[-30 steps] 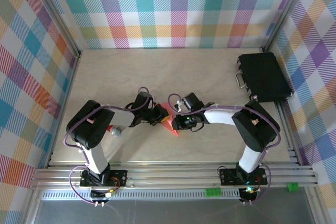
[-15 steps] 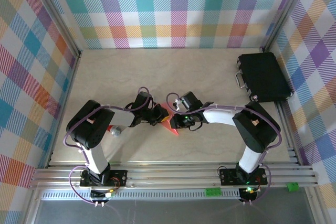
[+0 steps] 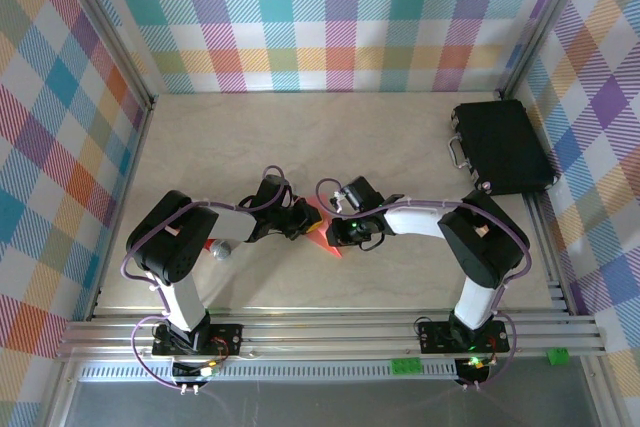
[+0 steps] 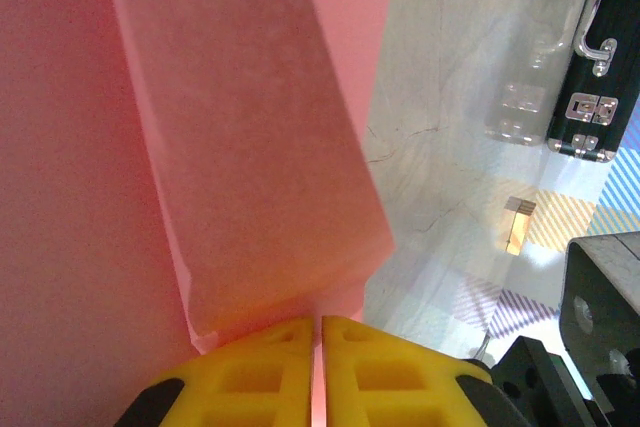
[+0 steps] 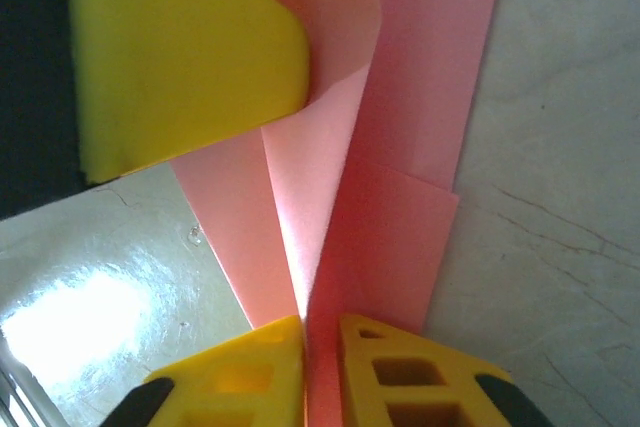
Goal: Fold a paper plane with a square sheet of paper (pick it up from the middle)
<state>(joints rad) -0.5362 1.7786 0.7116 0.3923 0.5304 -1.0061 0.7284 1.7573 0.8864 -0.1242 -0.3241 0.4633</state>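
The left pincer (image 4: 318, 367) is clamped on the paper (image 4: 230, 147). Its yellow tips meet with only a thin pink sliver between them, gripping the end of a long folded flap that runs away from the wrist camera.

The right pincer (image 5: 320, 367) is still closing on the paper, its tips on either side of a raised crease where two layers meet. From that wrist the left pincer's yellow pad sits at the upper left, touching a curled layer of the same sheet.

My reading is that the two grips come from opposite sides so that one can pin the paper while the other works a fold. The sheet looks partly folded into overlapping panels, not yet a finished dart.

From above, the paper lies directly between the two pincers, near the middle of the surface (image 3: 250, 147). One pink point pokes out toward the near edge. Whether the whole sheet rests flat or is partly lifted I cannot tell.

The black case (image 3: 503, 145) sits well apart in the far right corner.
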